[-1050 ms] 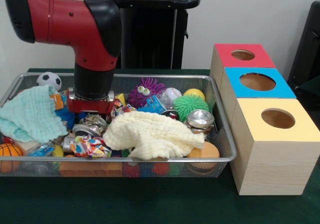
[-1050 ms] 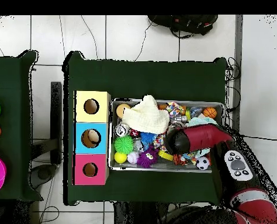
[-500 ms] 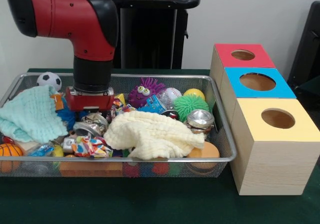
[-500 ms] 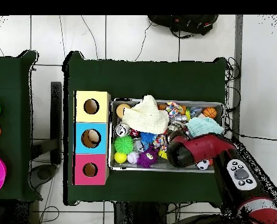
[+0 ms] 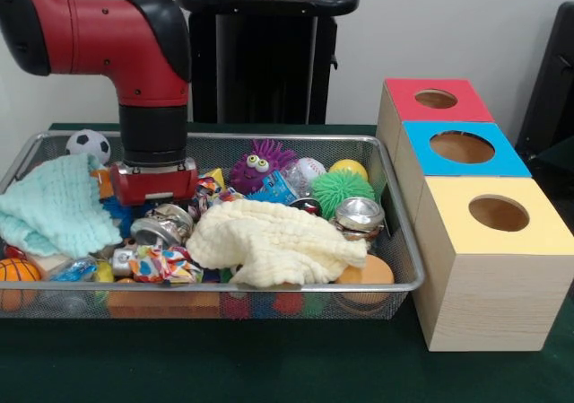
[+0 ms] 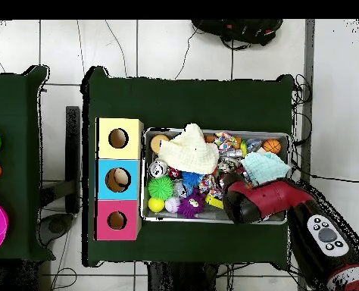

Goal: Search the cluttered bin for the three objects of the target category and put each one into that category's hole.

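Gripper (image 5: 154,207) is down in the clutter at the bin's (image 5: 408,282) nine o'clock; fingers hidden, can't tell their state. Best close straight onto the crushed can (image 5: 161,228), avoiding the cloths.

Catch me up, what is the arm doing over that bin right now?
The red arm hangs over the left part of the wire bin, its end effector low among the clutter beside the mint cloth. It holds nothing. The cream cloth covers the middle. The three coloured boxes stand beside the bin.
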You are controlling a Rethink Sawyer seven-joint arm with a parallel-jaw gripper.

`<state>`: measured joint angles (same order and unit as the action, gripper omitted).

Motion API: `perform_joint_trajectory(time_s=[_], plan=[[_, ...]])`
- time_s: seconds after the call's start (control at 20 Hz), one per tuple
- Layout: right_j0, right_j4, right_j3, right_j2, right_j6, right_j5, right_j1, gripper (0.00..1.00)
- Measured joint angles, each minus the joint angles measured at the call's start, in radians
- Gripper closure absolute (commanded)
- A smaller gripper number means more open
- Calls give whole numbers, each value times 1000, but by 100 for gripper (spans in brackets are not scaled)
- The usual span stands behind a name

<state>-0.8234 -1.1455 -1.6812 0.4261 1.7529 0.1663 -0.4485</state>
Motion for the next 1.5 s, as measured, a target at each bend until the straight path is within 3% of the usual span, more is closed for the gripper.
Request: perform_joint_trajectory(time_s=[0.15, 0.3, 0.65, 0.7, 1.05, 1.5], plan=[[-53, -100, -16, 50, 0, -52, 12, 0], [-91, -154, -28, 69, 0, -143, 24, 0], [-95, -198, -25, 109, 0, -234, 33, 0], [-90, -214, -24, 115, 0, -263, 33, 100], [-72, -254, -16, 136, 0, -308, 34, 100], [-64, -339, -24, 177, 25, -288, 32, 100]])
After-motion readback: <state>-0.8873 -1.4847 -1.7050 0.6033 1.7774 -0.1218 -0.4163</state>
